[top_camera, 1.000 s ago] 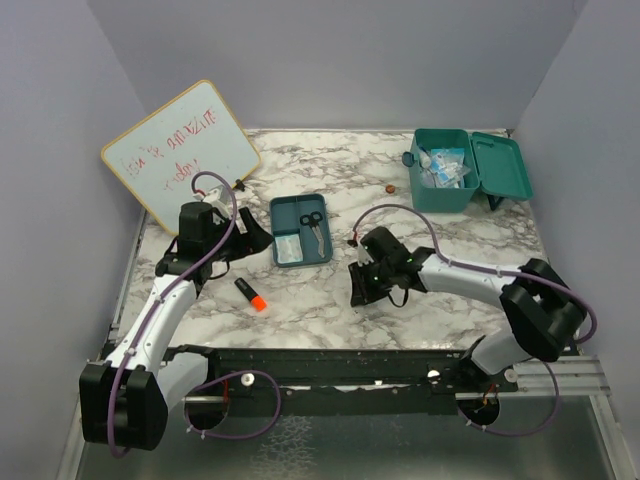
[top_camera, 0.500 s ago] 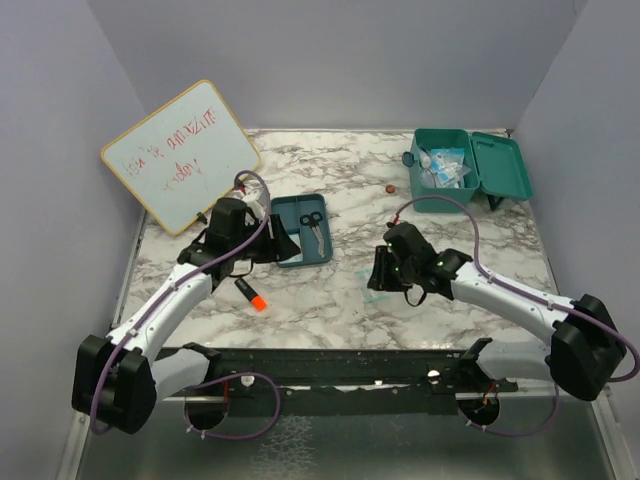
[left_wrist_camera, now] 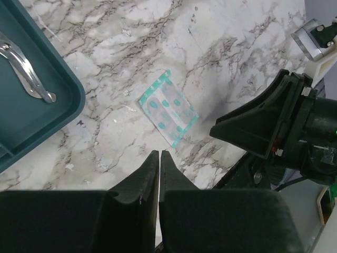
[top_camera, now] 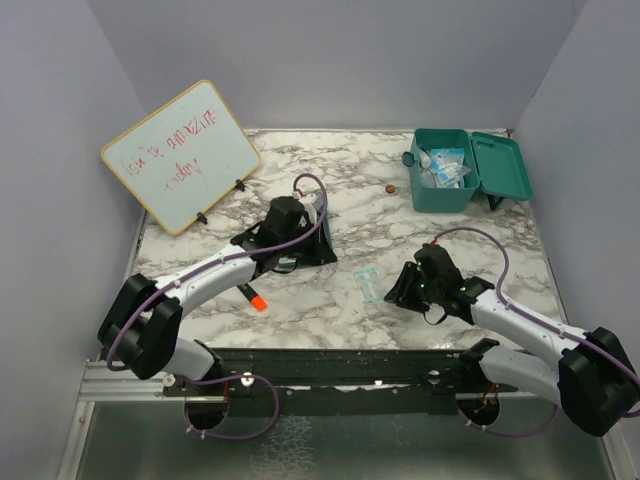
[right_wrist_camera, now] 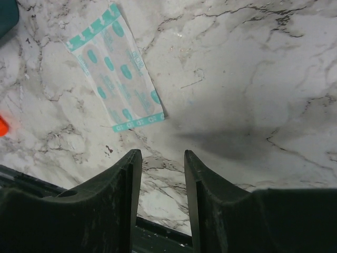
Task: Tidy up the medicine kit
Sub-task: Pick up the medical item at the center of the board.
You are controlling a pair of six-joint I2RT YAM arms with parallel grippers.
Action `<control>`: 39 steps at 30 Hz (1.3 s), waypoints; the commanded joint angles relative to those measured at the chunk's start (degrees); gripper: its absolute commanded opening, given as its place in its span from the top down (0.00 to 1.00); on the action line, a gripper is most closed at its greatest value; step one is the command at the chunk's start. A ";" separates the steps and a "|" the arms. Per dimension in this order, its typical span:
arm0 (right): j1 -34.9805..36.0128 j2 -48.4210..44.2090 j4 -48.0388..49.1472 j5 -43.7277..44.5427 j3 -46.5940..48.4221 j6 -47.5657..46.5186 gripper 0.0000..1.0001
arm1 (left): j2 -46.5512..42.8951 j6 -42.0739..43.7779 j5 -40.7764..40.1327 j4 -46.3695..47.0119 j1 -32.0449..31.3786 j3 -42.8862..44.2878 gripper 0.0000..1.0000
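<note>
The teal medicine kit [top_camera: 445,185] stands open at the back right, with small packets inside. A flat see-through packet with teal dots [top_camera: 368,284] lies on the marble between my grippers. My left gripper [top_camera: 328,254] hovers over the teal tray's right edge, shut with nothing in it [left_wrist_camera: 159,154]; the packet [left_wrist_camera: 168,108] lies just beyond its tips. My right gripper [top_camera: 402,290] is right of the packet, open and empty [right_wrist_camera: 162,154], with the packet [right_wrist_camera: 116,68] ahead and to the left of its tips.
A shallow teal tray [left_wrist_camera: 31,105] holding metal scissors [left_wrist_camera: 26,71] lies mostly hidden under my left arm. An orange-capped marker [top_camera: 252,296] lies near the front left. A whiteboard [top_camera: 180,155] leans at the back left. A small red object [top_camera: 390,187] sits beside the kit.
My left arm swung right across the tray and its jaws closed. My right arm moved to the right and opened wider, and the packet now lies uncovered on the marble.
</note>
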 commanded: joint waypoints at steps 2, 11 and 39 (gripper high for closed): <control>-0.45 -1.08 11.37 -3.28 -4.16 3.92 0.56 | 6.58 -3.16 -0.80 6.98 -2.55 2.47 0.97; -0.50 -0.63 18.87 -1.61 -9.29 9.07 0.51 | 18.01 -4.64 1.57 12.17 -4.24 5.12 0.98; -0.50 -2.31 44.42 4.63 -18.32 16.92 0.50 | 30.64 -3.66 2.66 12.02 -6.33 7.22 1.00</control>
